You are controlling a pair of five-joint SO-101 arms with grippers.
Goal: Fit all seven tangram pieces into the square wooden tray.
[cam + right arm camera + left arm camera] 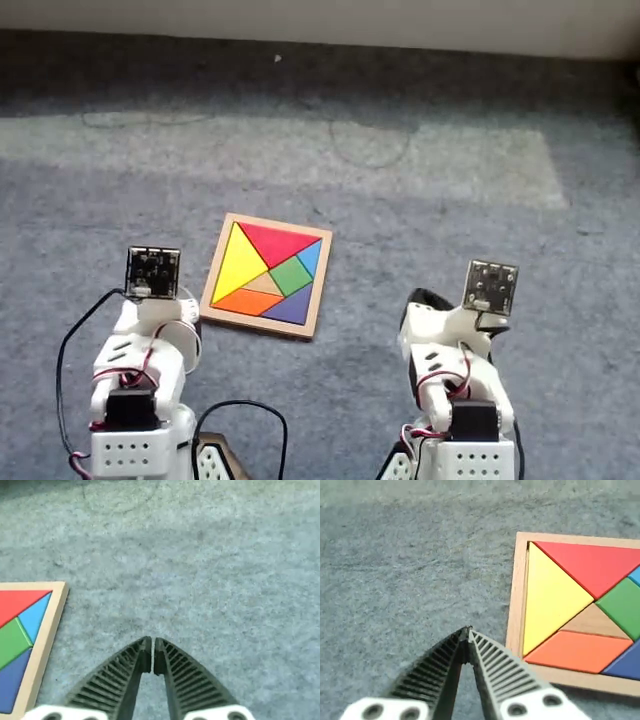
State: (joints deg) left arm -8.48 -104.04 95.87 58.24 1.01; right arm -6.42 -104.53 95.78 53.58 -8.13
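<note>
The square wooden tray [212, 293] lies on the grey carpet between the two arms, closer to the left one. Inside it sit a yellow triangle [236, 266], a red triangle [283, 242], a green square [290, 275], a light blue triangle [311, 258], an orange parallelogram [246, 300], a dark blue triangle [293, 306] and a tan wooden-coloured triangle [263, 283]. My left gripper [468, 632] is shut and empty, just beside the tray's edge [514, 595]. My right gripper [152, 645] is shut and empty over bare carpet, away from the tray's edge [47, 630].
The grey carpet [440, 190] spreads around the tray, with a paler lit band across the far side. A black cable [240, 410] loops beside the left arm's base. A pale wall strip [330, 20] runs along the far edge.
</note>
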